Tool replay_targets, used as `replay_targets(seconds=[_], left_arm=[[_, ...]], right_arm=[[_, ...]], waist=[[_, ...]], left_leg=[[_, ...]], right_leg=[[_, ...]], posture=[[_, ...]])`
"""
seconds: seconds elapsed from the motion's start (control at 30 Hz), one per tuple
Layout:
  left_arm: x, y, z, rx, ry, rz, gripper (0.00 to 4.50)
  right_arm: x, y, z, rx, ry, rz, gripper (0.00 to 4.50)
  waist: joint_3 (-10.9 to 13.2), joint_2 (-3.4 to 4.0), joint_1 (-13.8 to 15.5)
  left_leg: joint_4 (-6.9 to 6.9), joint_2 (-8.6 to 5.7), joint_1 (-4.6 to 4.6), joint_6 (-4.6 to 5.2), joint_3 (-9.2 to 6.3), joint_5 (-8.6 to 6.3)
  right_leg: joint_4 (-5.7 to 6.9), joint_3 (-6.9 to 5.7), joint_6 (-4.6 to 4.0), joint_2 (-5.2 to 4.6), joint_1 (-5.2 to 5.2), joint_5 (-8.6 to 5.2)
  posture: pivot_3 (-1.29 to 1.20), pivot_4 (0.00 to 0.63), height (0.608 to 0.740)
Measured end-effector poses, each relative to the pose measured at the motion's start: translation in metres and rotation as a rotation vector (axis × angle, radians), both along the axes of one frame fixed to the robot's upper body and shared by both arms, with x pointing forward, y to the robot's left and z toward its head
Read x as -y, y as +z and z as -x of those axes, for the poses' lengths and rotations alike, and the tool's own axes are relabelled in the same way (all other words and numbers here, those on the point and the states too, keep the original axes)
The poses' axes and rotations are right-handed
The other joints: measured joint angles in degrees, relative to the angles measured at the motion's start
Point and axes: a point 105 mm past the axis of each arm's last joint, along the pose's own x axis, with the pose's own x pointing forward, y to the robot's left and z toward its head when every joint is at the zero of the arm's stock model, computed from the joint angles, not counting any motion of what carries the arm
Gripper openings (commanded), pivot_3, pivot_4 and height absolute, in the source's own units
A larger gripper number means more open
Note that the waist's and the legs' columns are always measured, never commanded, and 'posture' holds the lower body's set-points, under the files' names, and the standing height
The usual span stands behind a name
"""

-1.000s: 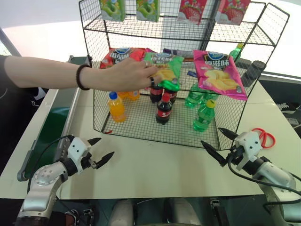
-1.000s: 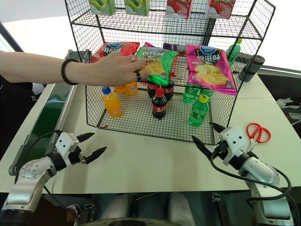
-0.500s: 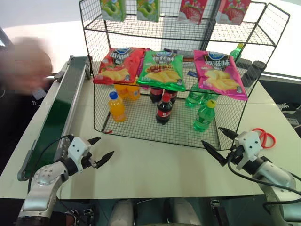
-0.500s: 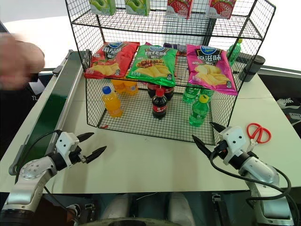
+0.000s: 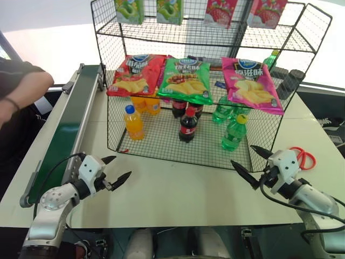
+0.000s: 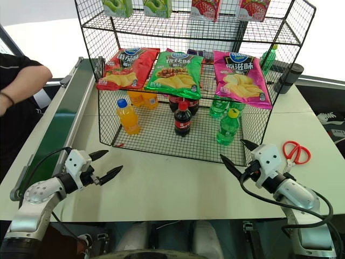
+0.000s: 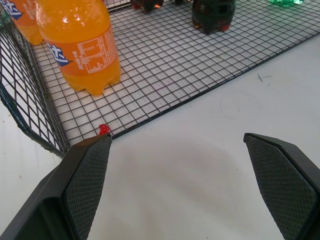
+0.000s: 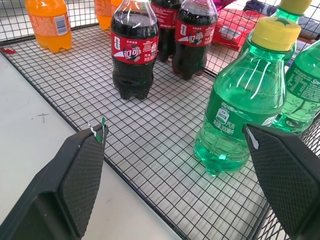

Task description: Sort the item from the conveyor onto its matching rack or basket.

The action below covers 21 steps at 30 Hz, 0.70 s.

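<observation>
The conveyor (image 5: 62,135), a dark green belt in a grey frame, runs along the table's left side. The item is out of view. The black wire rack (image 6: 161,145) stands at mid-table. Its lowest basket holds green soda bottles with yellow caps (image 5: 233,135), cola bottles (image 5: 187,125) and orange bottles (image 5: 133,123). My left gripper (image 5: 122,166) hovers open over the white table in front of the basket's left corner, beside the belt. On the other side, my right gripper (image 5: 241,154) is open just before the right front corner, facing a green bottle (image 8: 240,110).
Three chip bags (image 5: 187,80) lie on the rack's middle tier, and drink cartons line the top. Red-handled scissors (image 5: 302,157) lie on the table to the right. A person's arm (image 5: 21,91) stays left of the conveyor. Black cups (image 5: 291,81) stand at the back right.
The person's hand let go of the green chip bag on the middle tier and drew back left, past the conveyor. Both grippers stayed where they were.
</observation>
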Motion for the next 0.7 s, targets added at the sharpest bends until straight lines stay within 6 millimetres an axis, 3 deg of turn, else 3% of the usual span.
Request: replay_targets(seconds=[0.7], left_arm=[[0.0021,0.0024,-0.0036,0.012,-0.005,-0.003,4.50]], right_arm=[[0.0008,0.0000,-0.0003,0.008,-0.004,0.007,4.47]], waist=[[0.0,0.00,0.0]], left_leg=[[0.00,0.00,0.00,0.00,0.00,0.00]], right_leg=[[0.00,0.00,0.00,0.02,0.00,0.00]], posture=[[0.00,0.150,0.740]])
